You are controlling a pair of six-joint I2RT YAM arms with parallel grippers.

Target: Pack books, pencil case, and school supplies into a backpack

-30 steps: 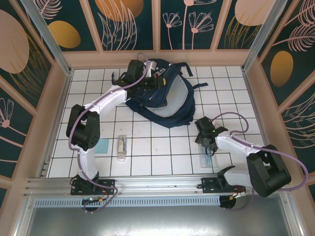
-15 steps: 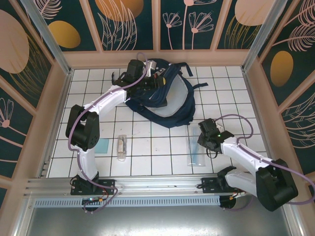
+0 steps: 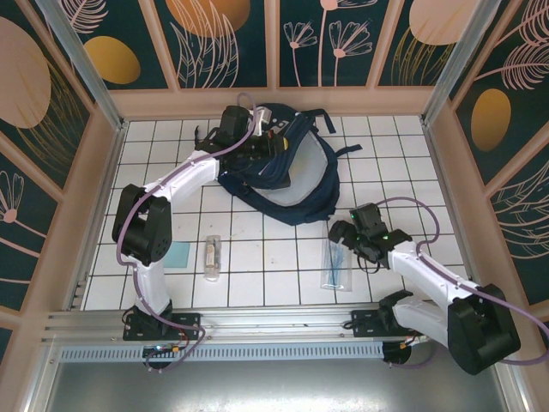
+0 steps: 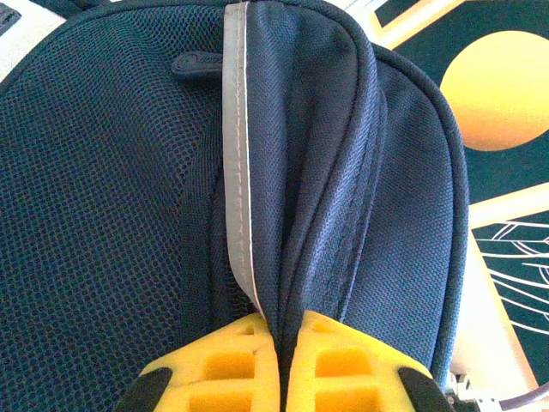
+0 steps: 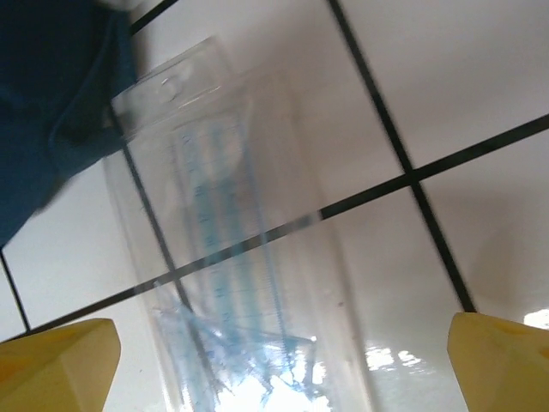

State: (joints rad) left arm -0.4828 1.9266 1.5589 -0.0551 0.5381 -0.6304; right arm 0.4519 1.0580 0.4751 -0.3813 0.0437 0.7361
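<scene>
Firmly, the left gripper [image 4: 279,339] was clamped on a fold of the backpack [image 4: 111,189] at the far side of the surface [image 3: 274,257]; the right gripper [image 5: 283,360] gaped wide, empty, just above the clear sleeve [image 5: 223,240] lying flat.

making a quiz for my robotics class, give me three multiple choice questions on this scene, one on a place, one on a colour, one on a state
1. Where does the sleeve lie?
A on a book
B on the tiles by the right pincer
C against the wall

2. What colour are the sleeve's contents?
A blue
B red
C green

3. What is the left pincer doing?
A hanging open
B shut on a pencil
C shut on a fold of the backpack

Answers: B, the top view shows it flat on the tiles; A, the right wrist view shows blue lines inside; C, its yellow fingers meet on navy cloth.
</scene>
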